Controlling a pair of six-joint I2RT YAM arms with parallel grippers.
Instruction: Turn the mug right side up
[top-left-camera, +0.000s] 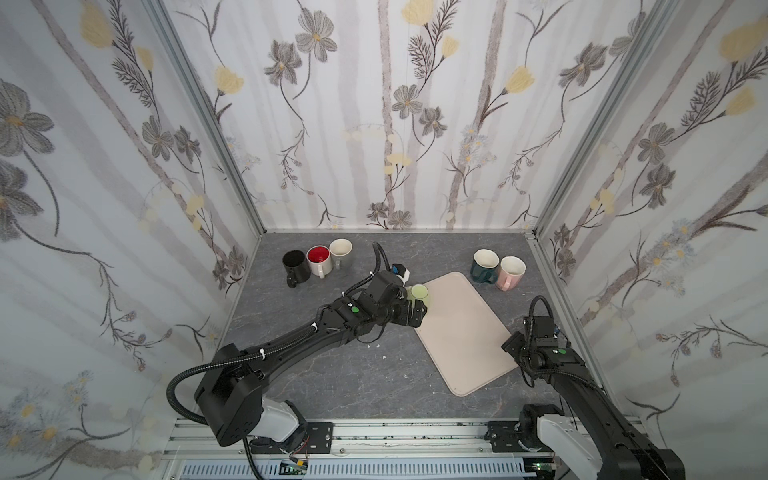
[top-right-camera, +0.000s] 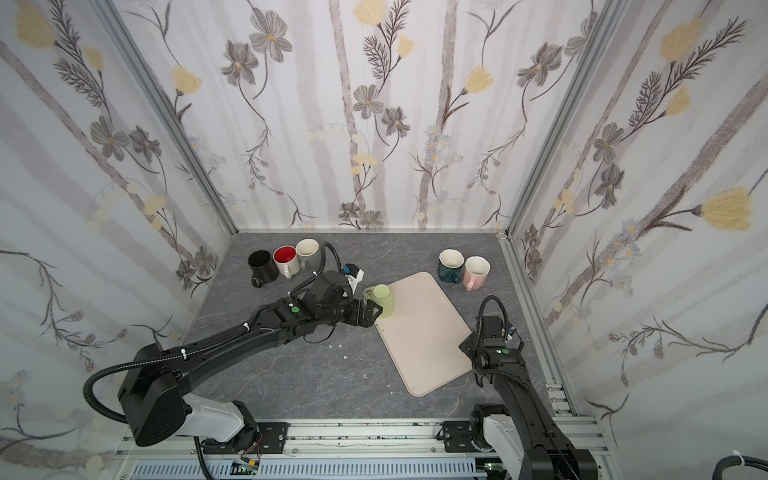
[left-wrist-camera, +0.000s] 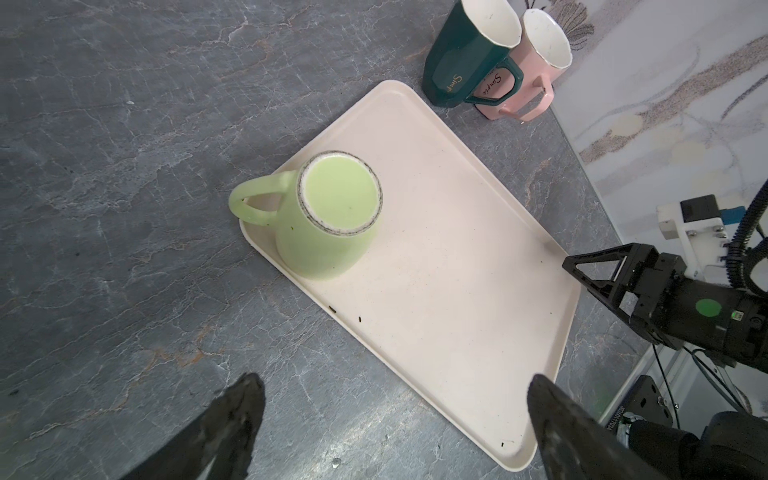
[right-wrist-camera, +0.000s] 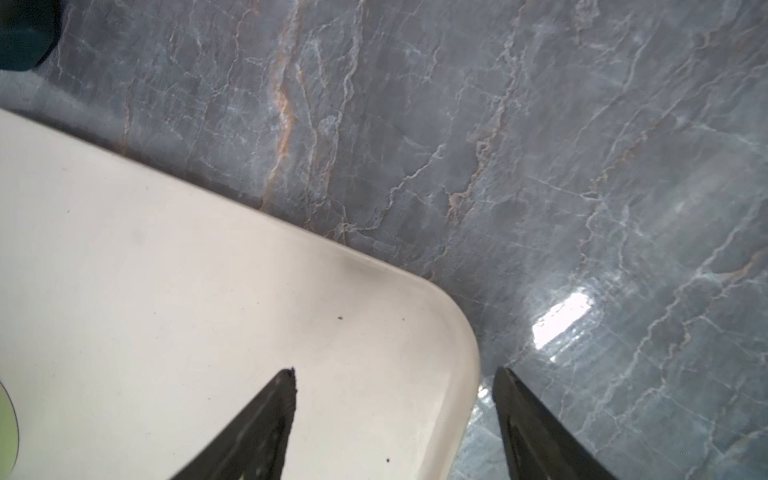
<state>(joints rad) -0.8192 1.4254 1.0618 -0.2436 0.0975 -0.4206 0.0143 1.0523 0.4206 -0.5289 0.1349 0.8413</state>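
On the far left corner of the cream rectangular plastic tray (left-wrist-camera: 449, 299), the pale green ceramic mug (left-wrist-camera: 328, 224) is seen standing mouth down; its flat base is turned up and ringed by a speckled unglazed band; its loop handle is pointed outward, past the tray's rim and over the grey marble-patterned tabletop (left-wrist-camera: 124, 166).

The left gripper (left-wrist-camera: 395, 386) is held just beside the mug on its near side, apart from it; its jaws are spread fully wide and nothing is held between them.

The right gripper (right-wrist-camera: 395, 374) is placed at the tray's near right corner, well apart from the mug; its jaws are parted and nothing is gripped; one finger is seen over the tray and one over the tabletop beyond the rim, possibly without contact.

Beyond the tray's far right corner, a dark green faceted mug (left-wrist-camera: 469, 54) and a pink mug (left-wrist-camera: 536, 62) are stood upright, touching each other.

At the far left, a black mug (top-left-camera: 296, 264), a white mug with a red inside (top-left-camera: 319, 259) and a grey mug with a cream inside (top-left-camera: 341, 252) are lined up upright, well apart from the tray.
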